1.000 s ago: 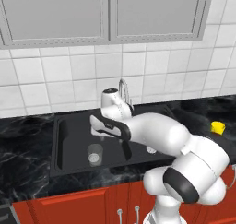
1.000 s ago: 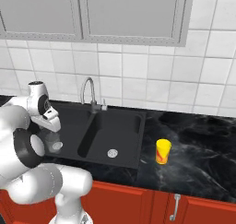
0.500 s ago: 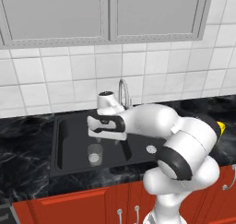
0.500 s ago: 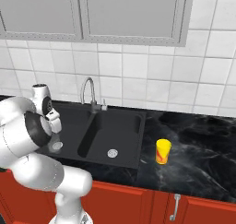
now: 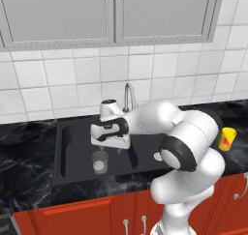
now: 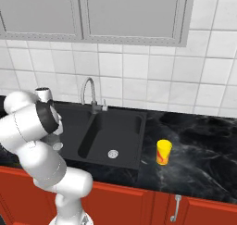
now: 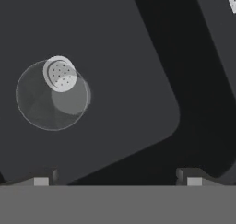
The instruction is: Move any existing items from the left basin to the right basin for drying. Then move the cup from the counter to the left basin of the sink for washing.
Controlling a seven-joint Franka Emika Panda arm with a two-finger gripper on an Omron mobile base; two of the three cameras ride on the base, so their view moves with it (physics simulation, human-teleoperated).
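Hand [image 5: 107, 143] hovering released above clear tumbler [image 5: 100, 162] standing upright in left basin [image 5: 72, 149]; glass looking rigid, slick, breakable, best pinched across rim

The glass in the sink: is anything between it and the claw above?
Nothing: in the left base view the open claw hangs above the glass tumbler with bare space between.

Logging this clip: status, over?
End effector open, above left basin. Tumbler upright there, untouched. Cup on counter. Nothing in the way.
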